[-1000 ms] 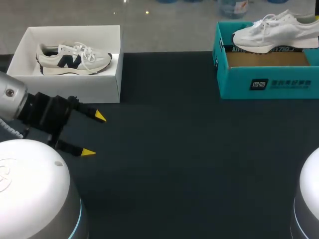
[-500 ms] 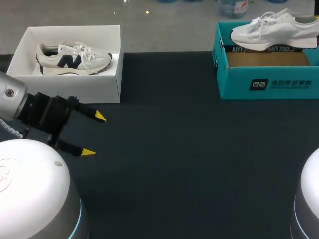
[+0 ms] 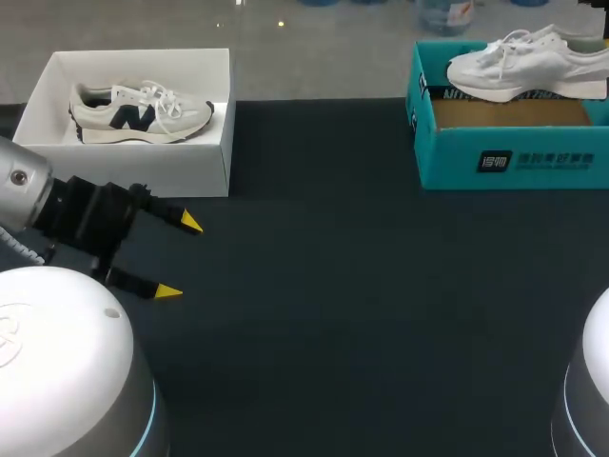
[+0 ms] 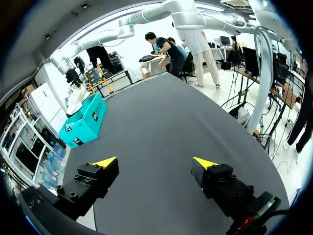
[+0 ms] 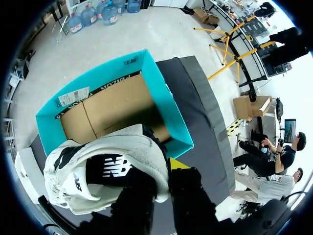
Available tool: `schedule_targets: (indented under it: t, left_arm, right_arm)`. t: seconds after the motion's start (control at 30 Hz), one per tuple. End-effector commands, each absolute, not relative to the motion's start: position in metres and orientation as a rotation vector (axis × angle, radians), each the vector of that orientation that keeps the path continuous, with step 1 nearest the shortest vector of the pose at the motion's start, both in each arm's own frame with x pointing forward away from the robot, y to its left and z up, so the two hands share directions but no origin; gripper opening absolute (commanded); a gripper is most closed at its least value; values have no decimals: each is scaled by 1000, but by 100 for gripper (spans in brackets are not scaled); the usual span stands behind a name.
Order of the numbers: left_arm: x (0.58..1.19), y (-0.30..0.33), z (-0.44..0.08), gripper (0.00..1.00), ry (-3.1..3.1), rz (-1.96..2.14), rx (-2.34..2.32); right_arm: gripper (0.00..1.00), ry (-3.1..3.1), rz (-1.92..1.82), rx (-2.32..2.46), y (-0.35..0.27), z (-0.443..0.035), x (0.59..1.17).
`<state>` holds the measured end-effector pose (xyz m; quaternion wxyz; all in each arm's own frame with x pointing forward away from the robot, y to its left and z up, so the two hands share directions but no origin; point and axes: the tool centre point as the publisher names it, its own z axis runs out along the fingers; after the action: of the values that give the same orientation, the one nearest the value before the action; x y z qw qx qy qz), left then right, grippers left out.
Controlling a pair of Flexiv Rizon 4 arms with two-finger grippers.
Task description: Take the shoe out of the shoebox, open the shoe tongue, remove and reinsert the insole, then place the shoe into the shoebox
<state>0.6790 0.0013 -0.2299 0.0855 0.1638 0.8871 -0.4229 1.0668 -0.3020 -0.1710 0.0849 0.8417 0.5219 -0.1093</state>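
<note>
A white shoe (image 3: pixel 523 63) hangs just above the open teal shoebox (image 3: pixel 504 157) at the back right, toe pointing left. In the right wrist view my right gripper (image 5: pixel 159 171) is shut on the heel of the white shoe (image 5: pixel 112 161); one yellow tip shows beside the heel and the other finger is hidden by the shoe. Under it lies the teal shoebox (image 5: pixel 161 98) with its brown cardboard floor. My left gripper (image 3: pixel 181 257) stands open over the dark table at the left, nothing between its fingers. In the left wrist view my left gripper (image 4: pixel 155 162) faces bare table, the teal shoebox (image 4: pixel 85 125) far ahead.
A white shoebox (image 3: pixel 190 171) at the back left holds a cream shoe with navy marks (image 3: pixel 141 111). The dark table (image 3: pixel 362 305) stretches between the two boxes. My arms' white bases fill the near corners.
The white shoe has shifted slightly over the teal box, ending a little further right. My left arm has not moved.
</note>
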Motion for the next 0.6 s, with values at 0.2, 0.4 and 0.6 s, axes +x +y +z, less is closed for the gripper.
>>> schedule_targets:
  t: [0.2, 0.4, 0.6]
  left_arm:
    - [679, 2, -230, 100, 2648, -1259, 489]
    - [679, 2, -230, 100, 2648, -1259, 489]
    - [679, 2, -230, 100, 2648, -1259, 489]
  right_arm:
    - [0, 1554, -343, 2527, -315, -202, 1079]
    - [0, 1560, -349, 2540, -322, -220, 1082]
    - [0, 1573, -346, 2561, -325, -236, 1083]
